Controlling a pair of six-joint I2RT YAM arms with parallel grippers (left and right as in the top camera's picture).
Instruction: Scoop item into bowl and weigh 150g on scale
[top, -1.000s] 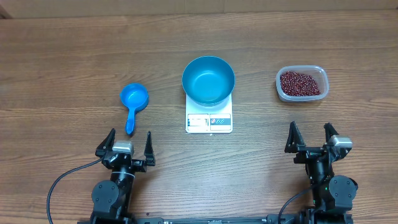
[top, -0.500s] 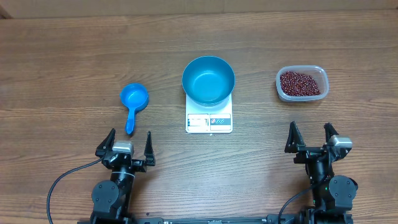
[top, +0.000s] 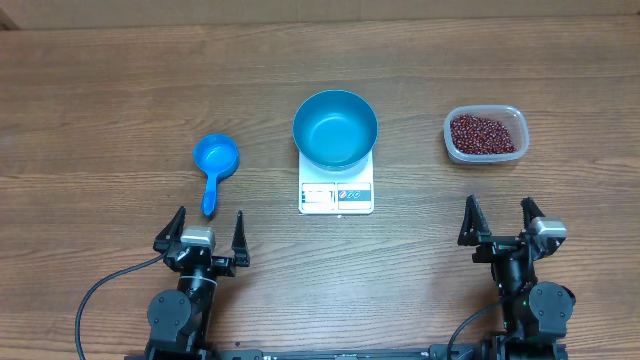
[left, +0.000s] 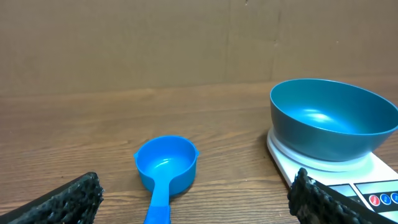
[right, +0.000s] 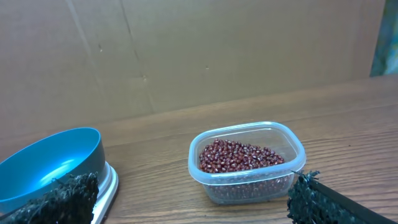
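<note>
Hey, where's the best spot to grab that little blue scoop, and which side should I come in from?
Take the scoop by its handle, not the round cup. The handle lies flat and narrow, its end pointing at the open left tool. Come from above on the near side, a finger on each long edge; that probably leaves the cup free for scooping.

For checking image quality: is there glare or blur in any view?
Overhead: even light, sharp, only soft shadows. Left wrist: a pale glare patch inside the bowl. Right wrist: the beans look sharp, no glare on them.
</note>
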